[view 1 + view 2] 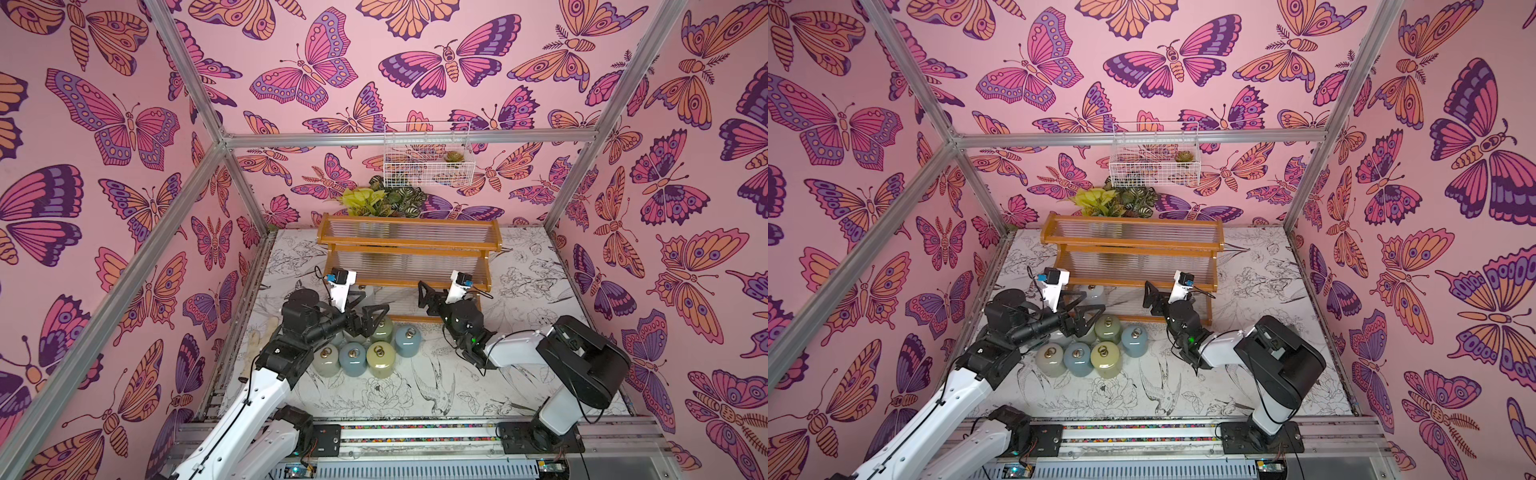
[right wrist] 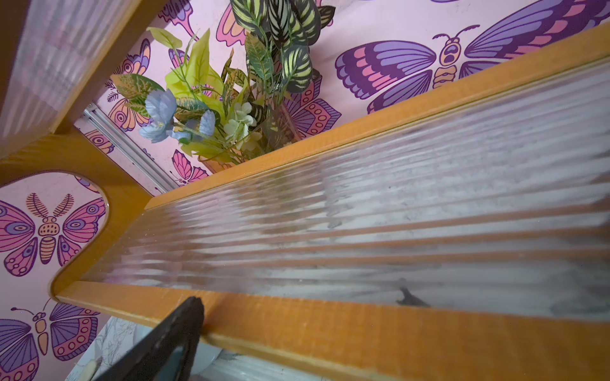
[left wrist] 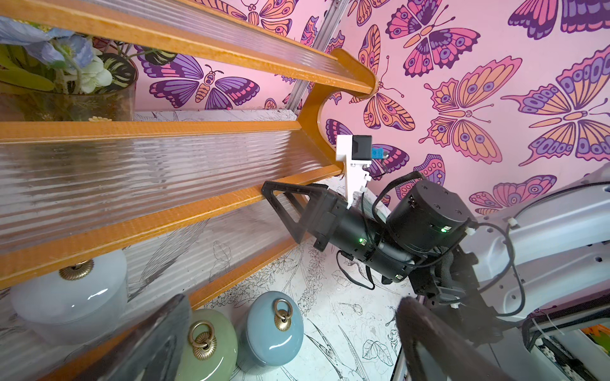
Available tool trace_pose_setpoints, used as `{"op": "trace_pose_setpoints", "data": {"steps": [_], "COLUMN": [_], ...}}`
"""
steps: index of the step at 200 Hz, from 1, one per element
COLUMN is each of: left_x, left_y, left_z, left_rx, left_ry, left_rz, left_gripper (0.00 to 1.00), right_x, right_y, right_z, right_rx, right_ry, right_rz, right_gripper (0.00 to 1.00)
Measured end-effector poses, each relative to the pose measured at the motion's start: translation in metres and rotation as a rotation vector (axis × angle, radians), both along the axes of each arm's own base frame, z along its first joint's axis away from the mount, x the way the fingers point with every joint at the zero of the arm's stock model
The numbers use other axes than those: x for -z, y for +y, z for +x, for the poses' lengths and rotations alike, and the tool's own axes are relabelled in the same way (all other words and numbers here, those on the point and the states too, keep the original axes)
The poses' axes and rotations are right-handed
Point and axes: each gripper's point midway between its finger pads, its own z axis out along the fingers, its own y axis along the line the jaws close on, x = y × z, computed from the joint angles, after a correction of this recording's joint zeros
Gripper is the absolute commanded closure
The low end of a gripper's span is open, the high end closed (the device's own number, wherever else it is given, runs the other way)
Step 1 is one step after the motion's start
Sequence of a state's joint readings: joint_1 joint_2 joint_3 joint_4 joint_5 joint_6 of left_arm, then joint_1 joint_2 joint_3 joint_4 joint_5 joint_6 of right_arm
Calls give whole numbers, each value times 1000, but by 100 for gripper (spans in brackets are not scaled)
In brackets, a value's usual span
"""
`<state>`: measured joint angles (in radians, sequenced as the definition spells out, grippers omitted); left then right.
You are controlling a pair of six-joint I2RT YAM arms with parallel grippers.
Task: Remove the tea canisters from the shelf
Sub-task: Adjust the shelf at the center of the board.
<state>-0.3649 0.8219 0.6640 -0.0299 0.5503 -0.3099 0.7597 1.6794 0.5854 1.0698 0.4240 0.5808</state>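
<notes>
The shelf (image 1: 409, 239) stands at the back of the table, its two upper tiers bare. One white tea canister (image 1: 1094, 293) sits on the lowest tier at the left end, also seen in the left wrist view (image 3: 69, 297). Several tea canisters stand grouped on the table in front, among them a green one (image 3: 204, 346) and a blue one (image 3: 274, 330). My left gripper (image 1: 368, 309) hangs open above that group and holds nothing. My right gripper (image 1: 432, 293) is at the middle tier's front rail, open, with one finger (image 2: 165, 343) showing and the other hidden.
A glass vase of artificial plants (image 1: 382, 199) stands behind the shelf. A white wire basket (image 1: 428, 156) hangs on the back wall. Aluminium frame posts rise at the table's back corners. The arms' rail (image 1: 415, 432) runs along the front edge.
</notes>
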Motion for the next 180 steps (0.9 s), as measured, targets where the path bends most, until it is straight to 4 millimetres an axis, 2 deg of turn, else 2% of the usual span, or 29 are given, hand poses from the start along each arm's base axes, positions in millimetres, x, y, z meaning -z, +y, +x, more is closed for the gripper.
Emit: {"op": "trace_pose_setpoints", "data": {"steps": [16,43,86,119,150,180], "left_x": [0,-1,0,0,0,2], "left_y": [0,0,0,0,1,2], "left_z": [0,0,0,0,0,1], "left_rx": [-1,-2,-2,-2,-7,-19], "left_ry": [2,4,6,6,7,13], "left_rz": [-2,-5,-6,-6,-3,3], "left_gripper": [0,0,0,0,0,0], "right_x": [-1,-4,-7,-8,-8,-10], "right_y": [-1,-4,-14,-21,-27,-54], "right_z": [3,7,10,12,14,27], "right_rx": [15,46,104,141,164,239], "right_ry": [-2,-13,-30,-42,-51,-60], "right_rz": [4,11,-1,-30,-60,-87], "right_gripper": [13,30,40,42,40,36]}}
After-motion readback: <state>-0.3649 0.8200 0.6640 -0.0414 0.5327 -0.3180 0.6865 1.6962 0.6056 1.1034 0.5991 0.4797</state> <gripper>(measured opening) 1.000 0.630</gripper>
